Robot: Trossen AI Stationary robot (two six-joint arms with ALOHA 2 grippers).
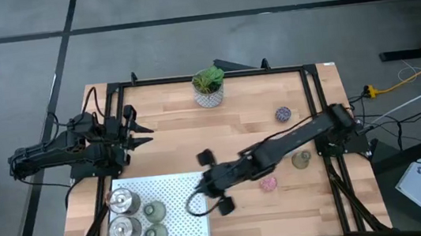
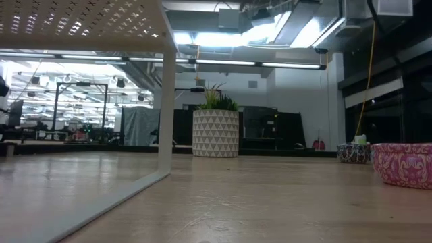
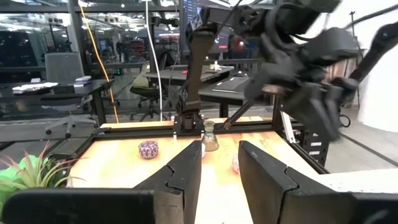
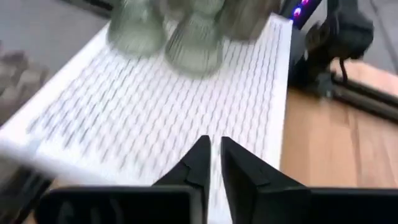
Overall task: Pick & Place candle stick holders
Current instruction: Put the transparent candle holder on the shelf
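Four holders already stand on the white perforated tray (image 1: 174, 205) at the near left of the wooden table (image 1: 164, 131): two shiny silver round holders (image 1: 124, 215) and two olive-grey ribbed glass holders (image 1: 156, 223) beside them. Three remain on bare wood at the right: a speckled purple round holder (image 1: 282, 114) farthest back, an olive-grey holder (image 1: 301, 160) near the right arm's base, and a pink patterned holder (image 1: 268, 183) just beside the right forearm. No blue one can be made out. Roughly half done, by my count.

Right gripper (image 1: 204, 200): arm stretched high across the table, wrist over the tray's right part. Jaws narrow, only a slit between the dark fingers (image 4: 199, 163), nothing between them in the wrist view; empty tray surface beneath.

Left gripper (image 1: 142, 129): parked over the table's back left, pointing right, clear of the tray. Jaws partly apart, holding nothing.

Green plant in a white patterned pot (image 1: 209, 87) stands at the back centre.
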